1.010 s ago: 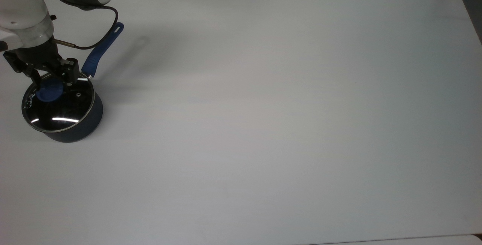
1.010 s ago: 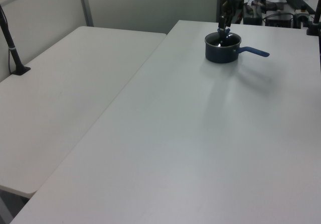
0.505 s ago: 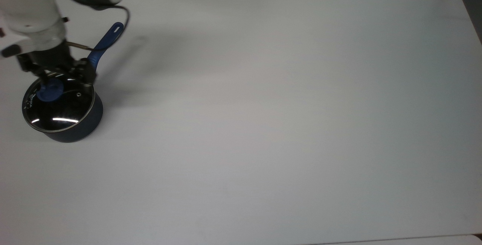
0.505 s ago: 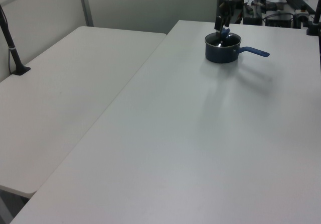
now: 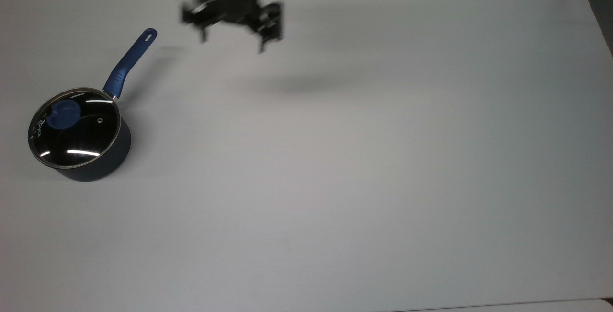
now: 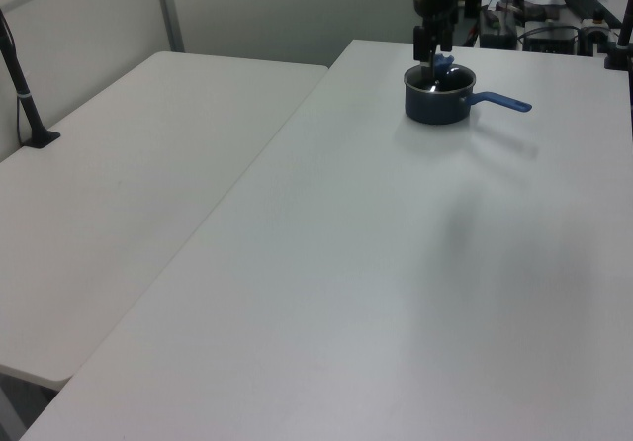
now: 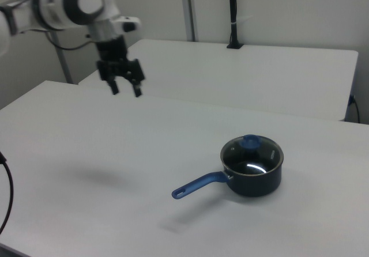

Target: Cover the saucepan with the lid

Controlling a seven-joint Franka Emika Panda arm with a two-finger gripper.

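A second ago the gripper (image 5: 232,43) stood right over the saucepan (image 5: 91,158) at the blue knob (image 5: 63,114); now it has pulled well away from the saucepan and hangs high above the bare table (image 5: 364,168), its fingers apart and holding nothing. The lid (image 5: 74,127) stayed behind and sits on the saucepan, its steel rim matching the saucepan's rim all round, with the knob off-centre as the top view shows it (likely just the camera's angle). The long blue handle (image 5: 129,63) points away from the saucepan towards the table's far edge. By the look of it the task is done. Small pale markings sit on the glass beside the knob, too faint to read.
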